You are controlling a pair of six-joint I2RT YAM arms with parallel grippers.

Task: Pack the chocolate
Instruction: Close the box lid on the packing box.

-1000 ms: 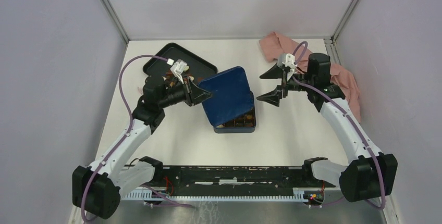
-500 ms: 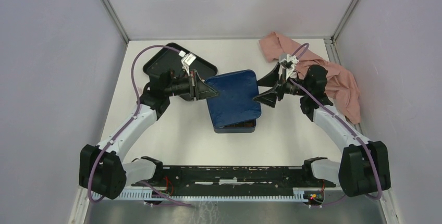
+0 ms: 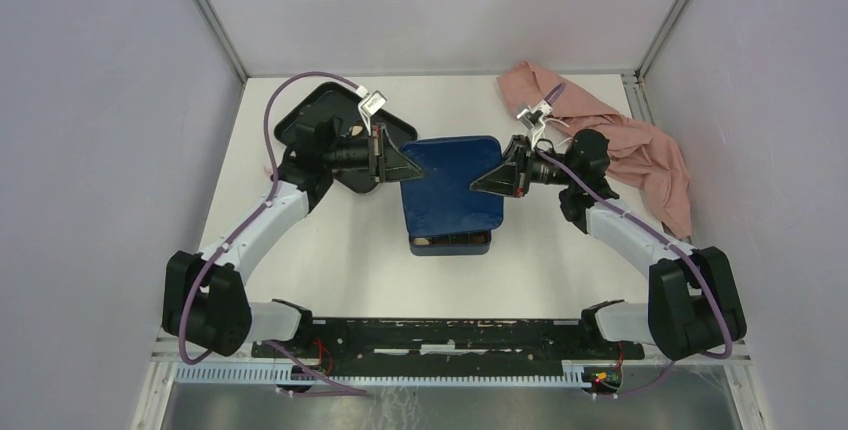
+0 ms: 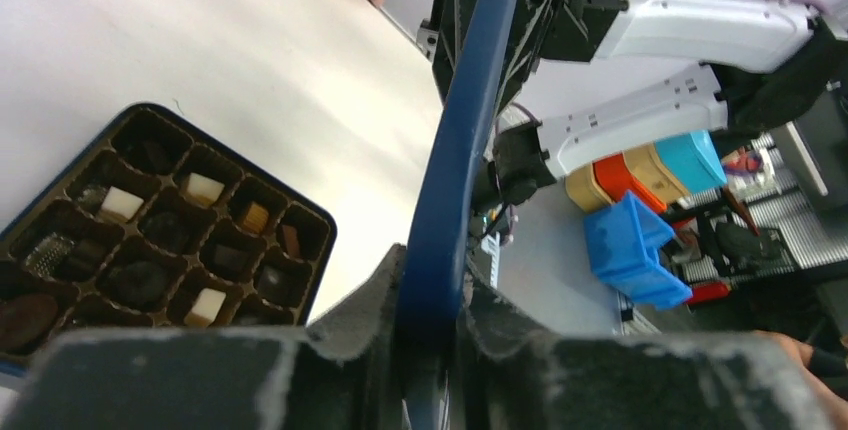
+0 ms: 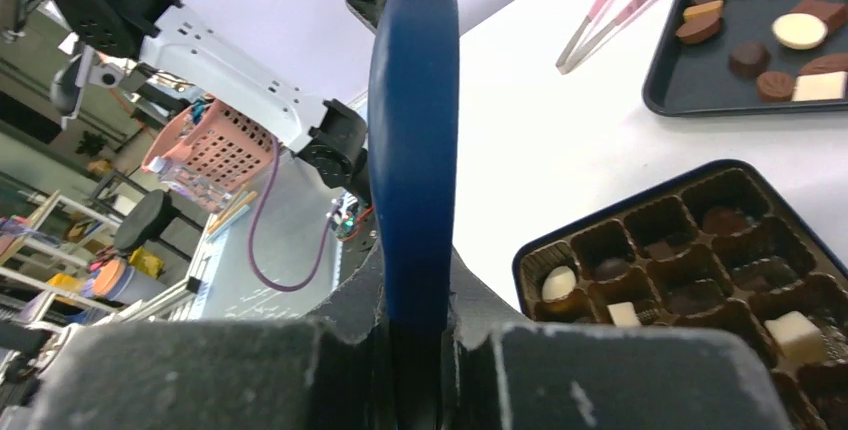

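Observation:
The dark blue lid (image 3: 450, 185) hangs level above the dark blue box (image 3: 450, 244), covering most of it. My left gripper (image 3: 405, 172) is shut on the lid's left edge (image 4: 460, 150). My right gripper (image 3: 478, 187) is shut on the opposite edge (image 5: 415, 130). Chocolate sits in the box's brown grid compartments, such as a cream square (image 4: 207, 300) and a cream oval (image 5: 558, 283). More loose chocolate (image 5: 798, 30) lies on the black tray (image 5: 660, 90).
The black tray (image 3: 310, 115) sits at the back left, partly behind my left arm. A pink cloth (image 3: 640, 150) is bunched at the back right. Pink tongs (image 5: 620, 10) lie on the table beside the tray.
The lid has swung from tilted to level over the box. My right gripper came in from the right and shut on the lid's edge. My left gripper kept its hold.

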